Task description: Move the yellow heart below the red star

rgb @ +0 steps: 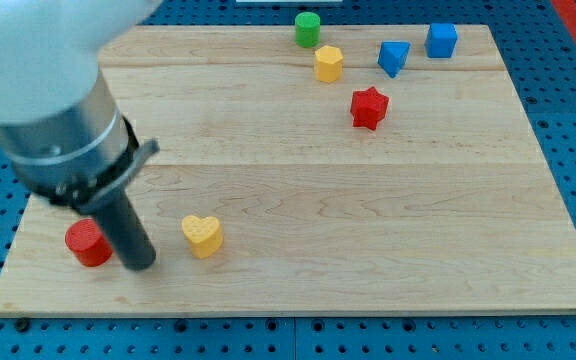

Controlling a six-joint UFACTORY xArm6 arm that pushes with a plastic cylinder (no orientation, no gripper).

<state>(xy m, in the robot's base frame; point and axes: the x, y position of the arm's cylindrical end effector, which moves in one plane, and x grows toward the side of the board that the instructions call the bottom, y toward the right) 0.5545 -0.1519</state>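
A yellow heart (203,236) lies on the wooden board (368,230) at the lower left. A red star (369,107) lies at the upper right of centre, far from the heart. My tip (140,264) is on the board just left of the yellow heart, with a small gap between them. A red cylinder (88,242) sits right next to the rod on its left side.
A green cylinder (308,29) sits at the board's top edge. A yellow hexagonal block (328,63) lies below it. A blue triangular block (393,57) and a blue cube (441,40) are at the upper right. The arm's body covers the upper left.
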